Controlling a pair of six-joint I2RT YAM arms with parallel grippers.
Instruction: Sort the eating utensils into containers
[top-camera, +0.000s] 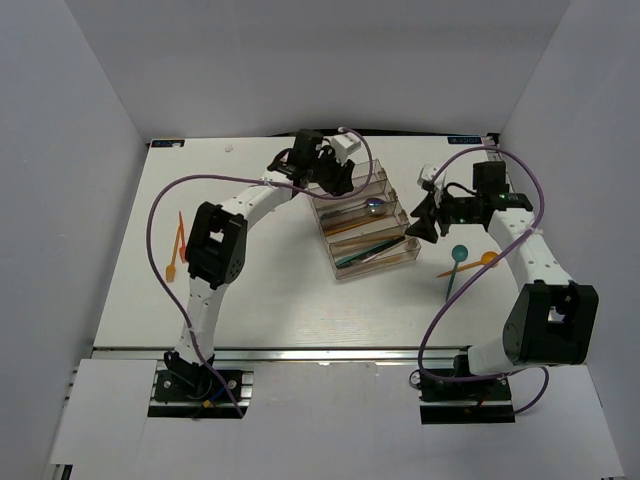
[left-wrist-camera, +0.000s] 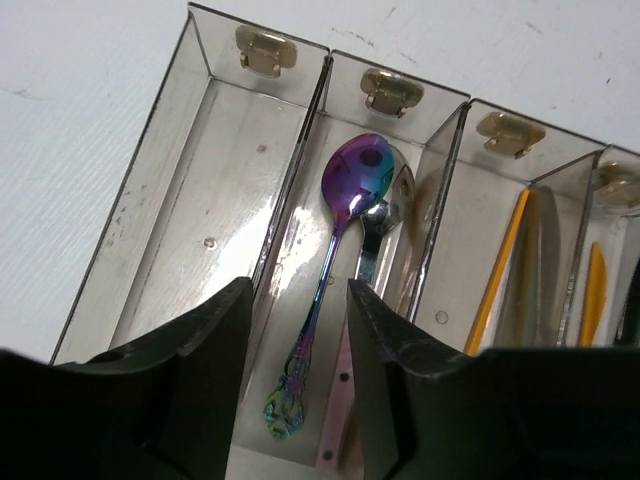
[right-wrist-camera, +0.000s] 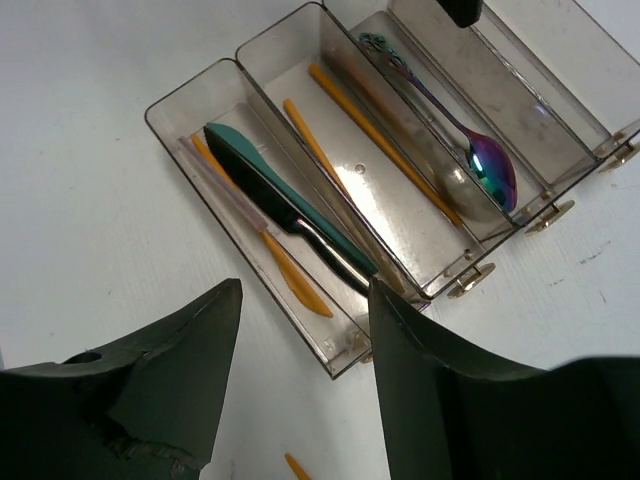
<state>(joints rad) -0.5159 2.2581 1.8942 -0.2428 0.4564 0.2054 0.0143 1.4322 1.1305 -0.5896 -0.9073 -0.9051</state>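
Counting across the clear stepped tray (right-wrist-camera: 190, 85), four long compartments show. One holds two spoons, an iridescent spoon (left-wrist-camera: 355, 185) lying over a silver spoon (left-wrist-camera: 385, 215). The next one down holds two slim orange utensils (right-wrist-camera: 385, 145). The lowest holds four pieces: a teal knife (right-wrist-camera: 262, 160), a black-handled knife (right-wrist-camera: 335, 258), an orange knife (right-wrist-camera: 295, 280) and a pale pink piece (right-wrist-camera: 225, 188).

Four more utensils lie loose on the table (top-camera: 270, 290). An orange fork (top-camera: 172, 262) and a second orange utensil (top-camera: 181, 230) are at the left, well apart from the tray. A teal spoon (top-camera: 459, 252) and an orange spoon (top-camera: 488, 258) lie near the tray's right side.

The left gripper (left-wrist-camera: 298, 300) hangs over the spoon compartment, fingers spread wide with nothing pinched between them. The right gripper (right-wrist-camera: 305, 290) hovers just beside the tray's right end, fingers likewise spread and gripping nothing.
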